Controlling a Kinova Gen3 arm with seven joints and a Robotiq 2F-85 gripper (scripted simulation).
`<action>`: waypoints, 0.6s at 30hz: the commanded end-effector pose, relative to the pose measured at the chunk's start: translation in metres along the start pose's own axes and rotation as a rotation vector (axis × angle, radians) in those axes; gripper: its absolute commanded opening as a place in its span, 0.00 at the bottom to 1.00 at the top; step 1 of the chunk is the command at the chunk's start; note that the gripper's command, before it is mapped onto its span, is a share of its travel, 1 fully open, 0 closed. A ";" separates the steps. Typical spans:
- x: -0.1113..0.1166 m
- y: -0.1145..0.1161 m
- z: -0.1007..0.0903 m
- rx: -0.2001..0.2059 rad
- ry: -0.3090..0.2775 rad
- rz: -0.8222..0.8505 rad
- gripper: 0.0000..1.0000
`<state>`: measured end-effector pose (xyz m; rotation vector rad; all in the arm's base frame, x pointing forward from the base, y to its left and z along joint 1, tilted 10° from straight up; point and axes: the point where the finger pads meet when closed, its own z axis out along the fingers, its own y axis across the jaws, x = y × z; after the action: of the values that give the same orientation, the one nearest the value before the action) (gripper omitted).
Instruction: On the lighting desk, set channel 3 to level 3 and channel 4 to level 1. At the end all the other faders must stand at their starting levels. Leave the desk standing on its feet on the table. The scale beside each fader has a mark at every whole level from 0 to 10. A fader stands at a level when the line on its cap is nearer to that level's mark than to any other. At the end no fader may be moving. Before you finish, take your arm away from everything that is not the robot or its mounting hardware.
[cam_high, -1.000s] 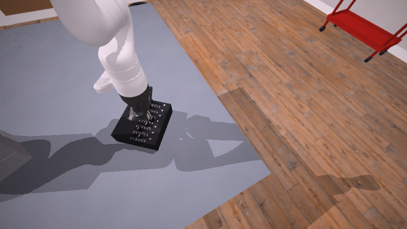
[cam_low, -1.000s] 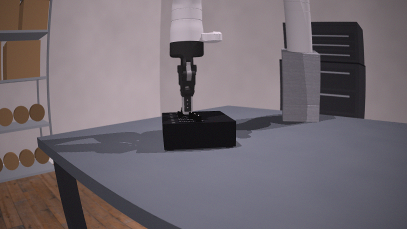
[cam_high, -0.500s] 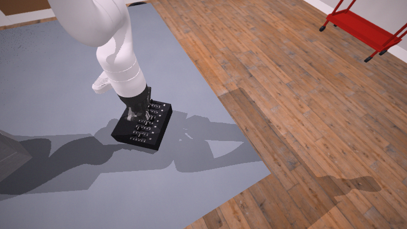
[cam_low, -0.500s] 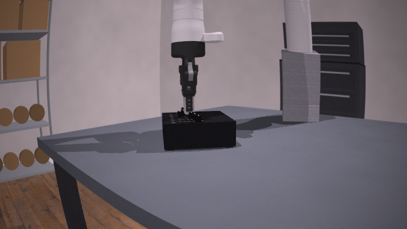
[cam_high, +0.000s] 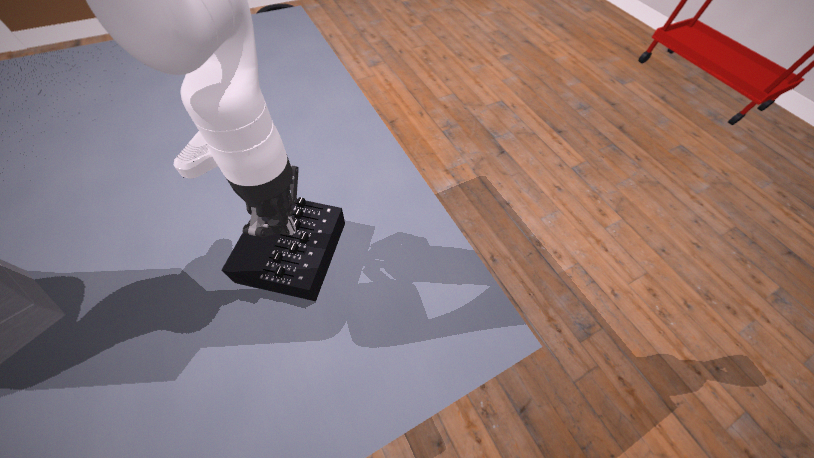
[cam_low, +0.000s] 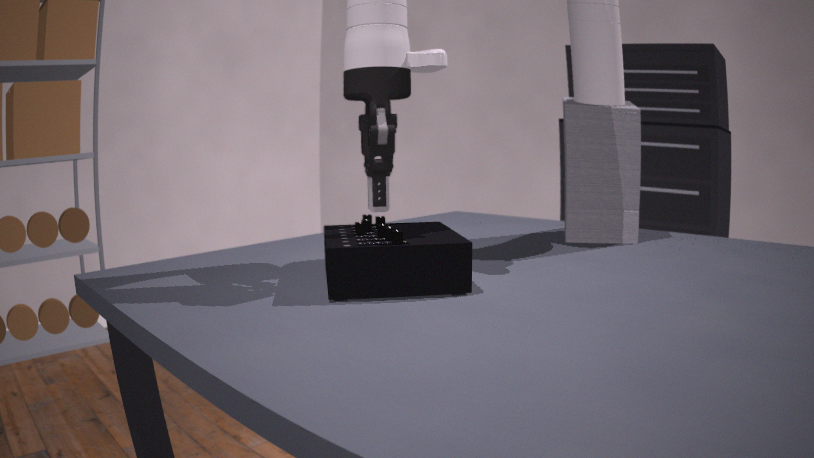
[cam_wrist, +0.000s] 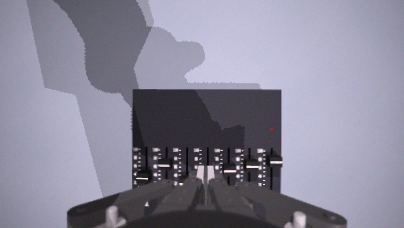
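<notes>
The black lighting desk (cam_high: 244, 259) (cam_low: 398, 270) (cam_wrist: 165, 115) stands flat on the grey table. It has seven fader slots with white scale marks. In the wrist view the leftmost cap (cam_wrist: 142, 177) sits lowest of the clearly seen caps, and the second cap (cam_wrist: 164, 163) is higher. To the right of the fingers are a cap (cam_wrist: 229, 170), another cap (cam_wrist: 252, 166) and the rightmost cap (cam_wrist: 275, 161). The third and middle caps are largely or wholly hidden by the fingers. My gripper (cam_low: 378, 208) (cam_wrist: 205, 176) is shut and empty, its tips a little above the caps, over the middle slot. Channel numbers are unreadable.
The grey table (cam_high: 273, 393) (cam_low: 512, 364) carries the arm's base block (cam_low: 600, 170) behind the desk. The table edge lies beyond the fader side. A shelf (cam_low: 48, 244) and black drawers (cam_low: 677, 165) stand in the background; a red cart (cam_high: 728, 59) stands on the floor.
</notes>
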<state>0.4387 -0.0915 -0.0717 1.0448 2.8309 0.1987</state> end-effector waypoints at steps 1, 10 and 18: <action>-0.001 0.001 -0.014 -0.001 -0.005 -0.012 0.00; -0.001 0.001 -0.022 -0.001 -0.005 -0.012 0.00; -0.001 0.001 -0.022 -0.001 -0.005 -0.012 0.00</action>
<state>0.4390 -0.0936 -0.0508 1.0360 2.8244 0.1986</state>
